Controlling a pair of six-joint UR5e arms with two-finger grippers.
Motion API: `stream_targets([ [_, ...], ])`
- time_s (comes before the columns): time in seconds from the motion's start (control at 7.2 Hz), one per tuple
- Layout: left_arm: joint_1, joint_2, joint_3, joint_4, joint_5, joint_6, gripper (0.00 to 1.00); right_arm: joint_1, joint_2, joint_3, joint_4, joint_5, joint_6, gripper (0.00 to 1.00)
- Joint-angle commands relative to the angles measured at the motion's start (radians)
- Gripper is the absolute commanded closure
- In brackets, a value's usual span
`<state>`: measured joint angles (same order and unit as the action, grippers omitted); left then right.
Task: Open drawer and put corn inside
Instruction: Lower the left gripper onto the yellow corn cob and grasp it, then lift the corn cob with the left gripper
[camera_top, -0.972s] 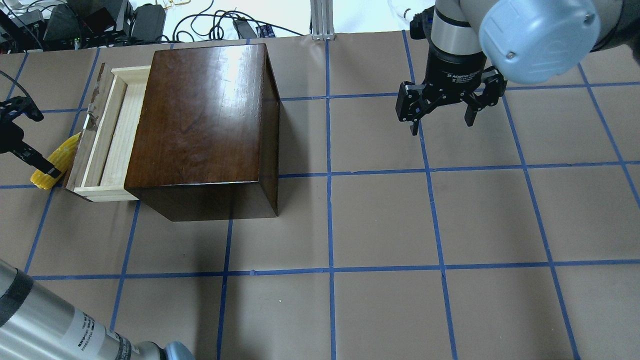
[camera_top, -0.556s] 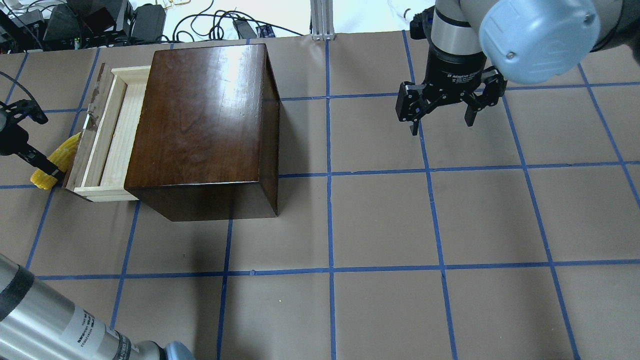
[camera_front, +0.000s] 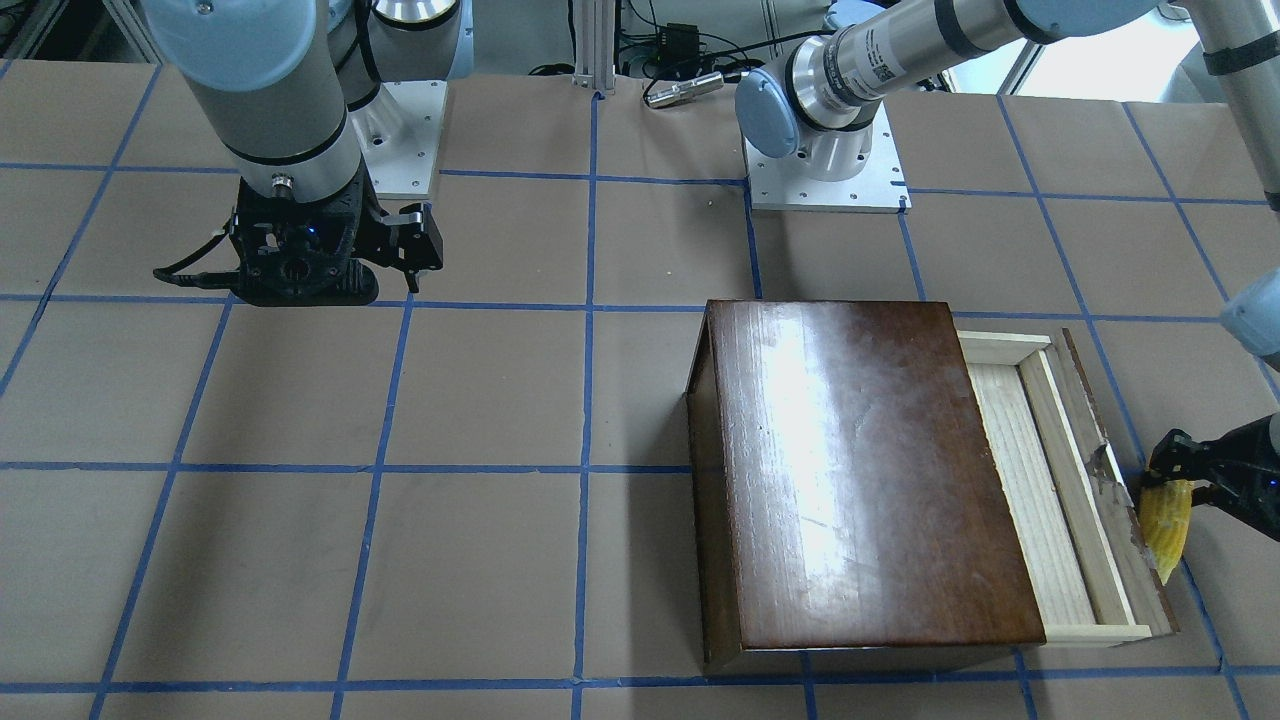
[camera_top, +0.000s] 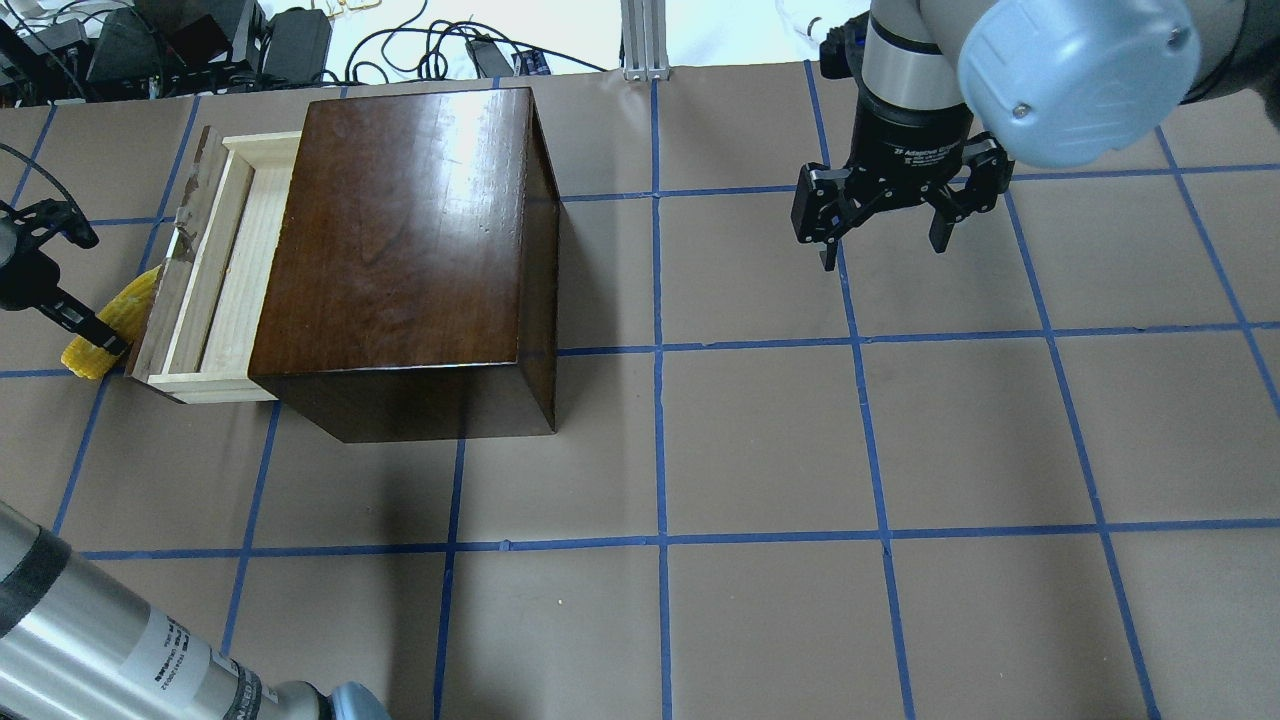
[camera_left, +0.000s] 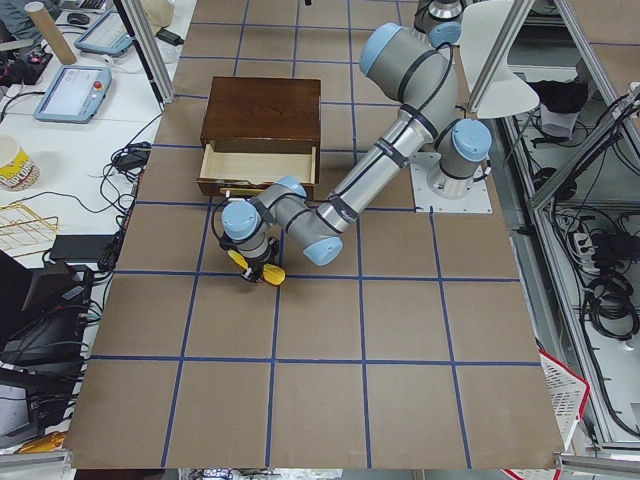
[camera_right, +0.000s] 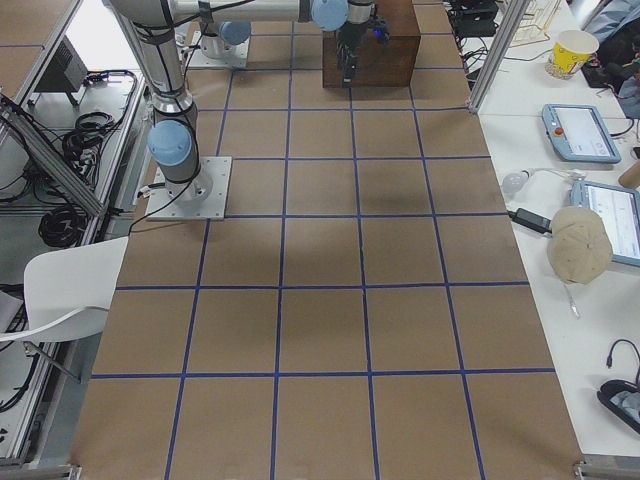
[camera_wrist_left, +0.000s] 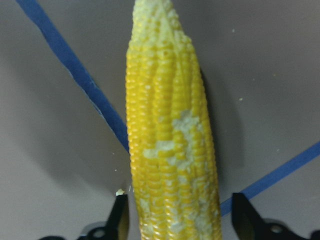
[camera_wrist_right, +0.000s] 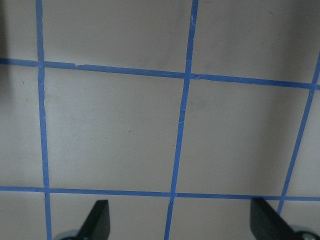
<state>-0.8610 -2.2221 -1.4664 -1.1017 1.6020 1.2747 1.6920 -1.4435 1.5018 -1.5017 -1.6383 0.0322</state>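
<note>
The drawer (camera_top: 205, 285) stands pulled out of the dark brown box (camera_top: 400, 230) toward the table's left; its pale tray (camera_front: 1030, 480) holds nothing. The yellow corn (camera_top: 128, 305) lies just outside the scuffed front panel (camera_top: 172, 265), low at the table surface. My left gripper (camera_top: 95, 335) straddles the cob's thick end. In the left wrist view the fingers (camera_wrist_left: 121, 220) sit close against both sides of the corn (camera_wrist_left: 170, 135). My right gripper (camera_top: 884, 253) hangs open and empty over the table at the far right, and also shows in the right wrist view (camera_wrist_right: 177, 220).
The box (camera_front: 860, 470) stands tall at the table's far left. Brown paper with a blue tape grid (camera_top: 660, 350) covers the table. Cables and power supplies (camera_top: 150, 40) lie past the far edge. The left arm's forearm (camera_top: 110, 640) crosses the near left corner.
My left gripper has shifted slightly at the corn and its forearm has risen a little in view. The corn, drawer and right arm have held still.
</note>
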Motion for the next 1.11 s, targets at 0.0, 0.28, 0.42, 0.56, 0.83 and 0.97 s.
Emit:
stream_targets([
  [0.0,-0.001,0.013,0.009,-0.006,-0.002,-0.015,1.00,0.000,0.000,0.000,0.000,0.000,0.000,0.00],
  [0.28,-0.013,0.038,0.046,-0.015,-0.007,-0.035,1.00,0.000,0.000,0.000,0.000,0.000,0.000,0.00],
  [0.42,-0.021,0.059,0.075,-0.074,-0.008,-0.104,1.00,0.000,0.000,0.000,0.000,0.000,0.000,0.00],
  [0.56,-0.032,0.085,0.122,-0.152,-0.011,-0.167,1.00,0.000,0.000,0.000,0.000,0.000,0.000,0.00],
  [0.83,-0.085,0.148,0.214,-0.364,-0.016,-0.327,1.00,0.000,0.000,0.000,0.000,0.000,0.000,0.00],
  [0.97,-0.110,0.186,0.242,-0.435,-0.019,-0.395,1.00,0.000,0.000,0.000,0.000,0.000,0.000,0.00],
])
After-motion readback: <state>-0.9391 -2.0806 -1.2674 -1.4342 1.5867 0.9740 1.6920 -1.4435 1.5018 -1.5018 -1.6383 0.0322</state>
